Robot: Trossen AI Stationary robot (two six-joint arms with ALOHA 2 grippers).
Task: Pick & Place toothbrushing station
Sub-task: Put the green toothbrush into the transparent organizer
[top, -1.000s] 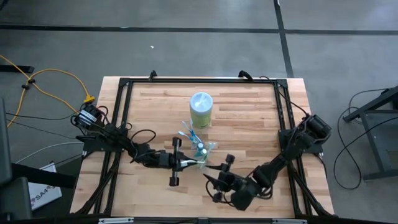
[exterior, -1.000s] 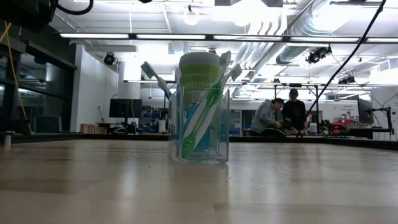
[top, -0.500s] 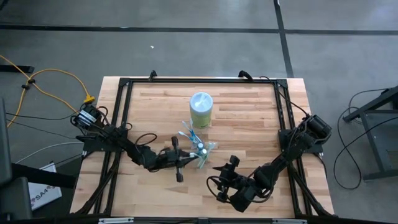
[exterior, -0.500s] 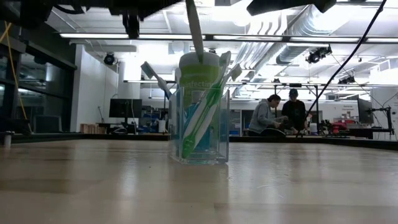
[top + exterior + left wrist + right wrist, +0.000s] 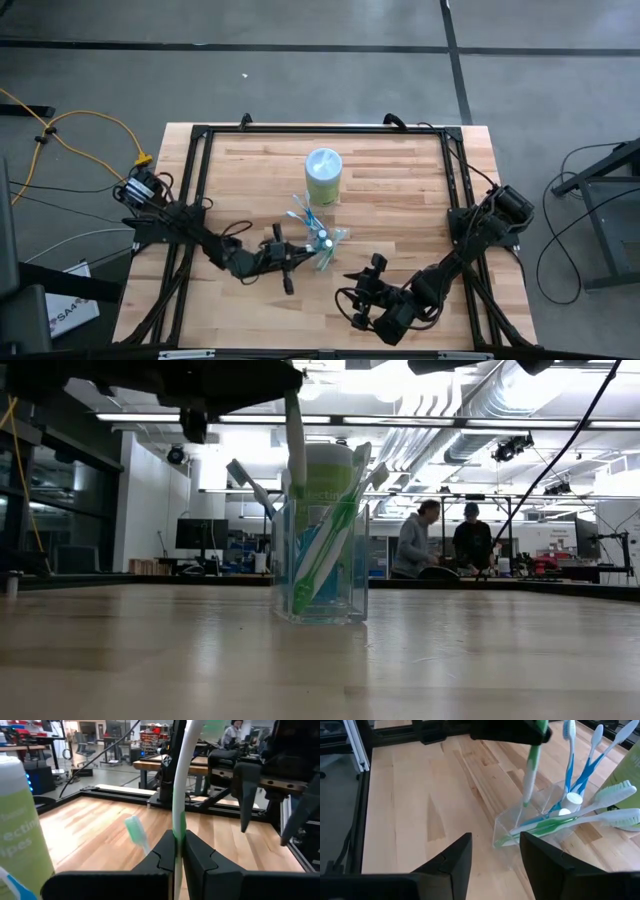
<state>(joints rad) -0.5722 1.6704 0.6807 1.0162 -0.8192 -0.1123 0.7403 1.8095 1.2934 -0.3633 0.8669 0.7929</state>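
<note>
Left wrist view: I'm keeping my left gripper clamped on a green-and-white toothbrush, holding it upright to drop into the clear tumbler; my right gripper is waiting with fingers apart toward the tabletop's near edge.

Toothbrushes in tumbler, canister behind, mid-table

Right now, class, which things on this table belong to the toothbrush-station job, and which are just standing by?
Belongs to the job:
clear tumbler
green-and-white toothbrush gripped in the left gripper
blue-and-white toothbrushes and toothpaste tubes in the tumbler

Just standing by:
green wipes canister behind the tumbler
right gripper, fingers open, empty
</note>
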